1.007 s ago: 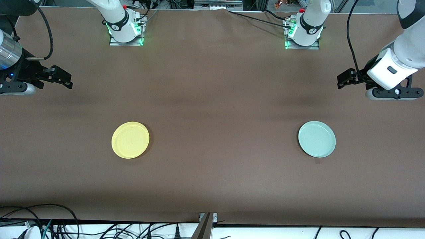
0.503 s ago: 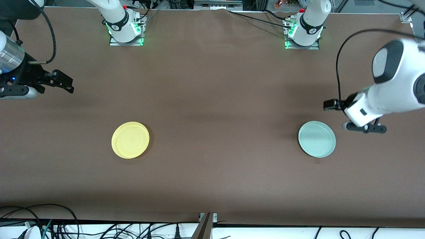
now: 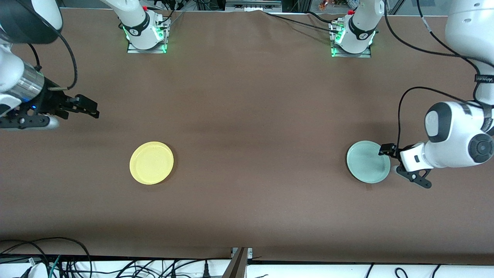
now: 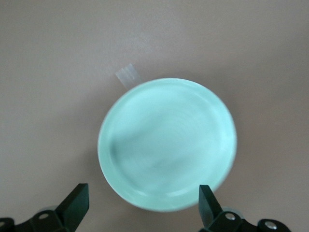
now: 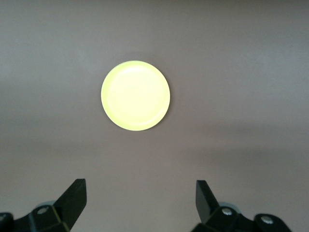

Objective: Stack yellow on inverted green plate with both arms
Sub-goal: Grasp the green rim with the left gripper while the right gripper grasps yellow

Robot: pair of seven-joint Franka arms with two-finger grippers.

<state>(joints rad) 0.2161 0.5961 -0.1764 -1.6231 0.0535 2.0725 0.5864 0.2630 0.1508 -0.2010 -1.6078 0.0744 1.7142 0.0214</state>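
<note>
Brown table (image 3: 247,127): one yellow (image 3: 151,162) centre-left, one green plate (image 3: 366,162) centre-right; left gripper (image 3: 386,149) and right gripper (image 3: 90,108) both spread; no legible writing.

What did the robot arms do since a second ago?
The left claw swung down to the green plate's edge, open, holding nothing. The right claw crept a little toward the yellow plate, open too. Both plates stayed put, right side up.

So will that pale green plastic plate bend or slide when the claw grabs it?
The round pale green plastic plate looks rigid, so probably no bending. It lies shallow and flat on the brown cloth-covered table, so it may skid when nudged. It seems light.
</note>
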